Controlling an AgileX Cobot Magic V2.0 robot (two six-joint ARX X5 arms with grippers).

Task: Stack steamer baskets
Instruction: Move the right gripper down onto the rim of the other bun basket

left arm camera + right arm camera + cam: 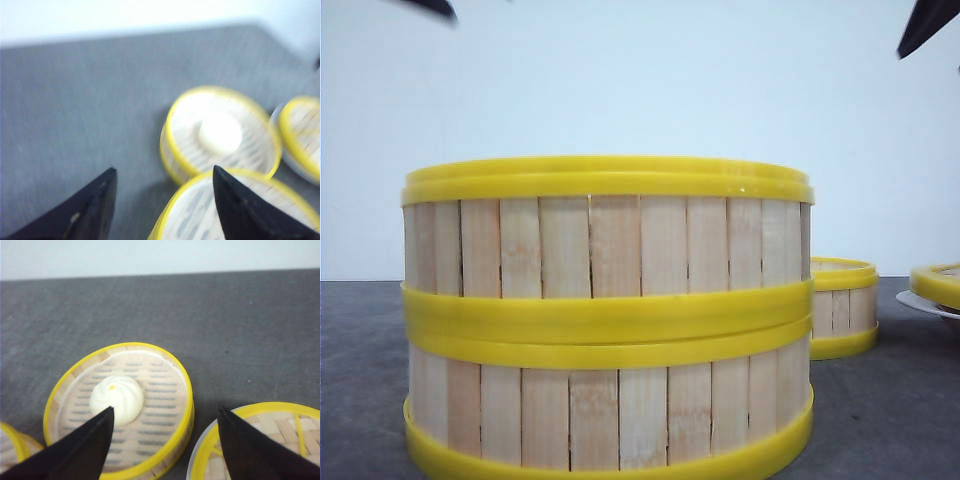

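Two steamer baskets [608,320] stand stacked, one on the other, close in the front view. A third steamer basket [160,390] sits alone on the table with a white bun [117,397] inside; it also shows at the back right [842,308]. My right gripper [165,408] hovers open above this basket's near side, holding nothing. My left gripper [164,168] is open and empty too, high over the edge of the stack's top basket [200,220], with the bun basket [250,150] beyond it.
A white plate [923,303] at the far right carries another yellow-rimmed slatted piece [280,430]. Grey tabletop [225,320] stretches behind the baskets to a pale wall. Dark tips of both arms [928,25] poke in at the front view's top corners.
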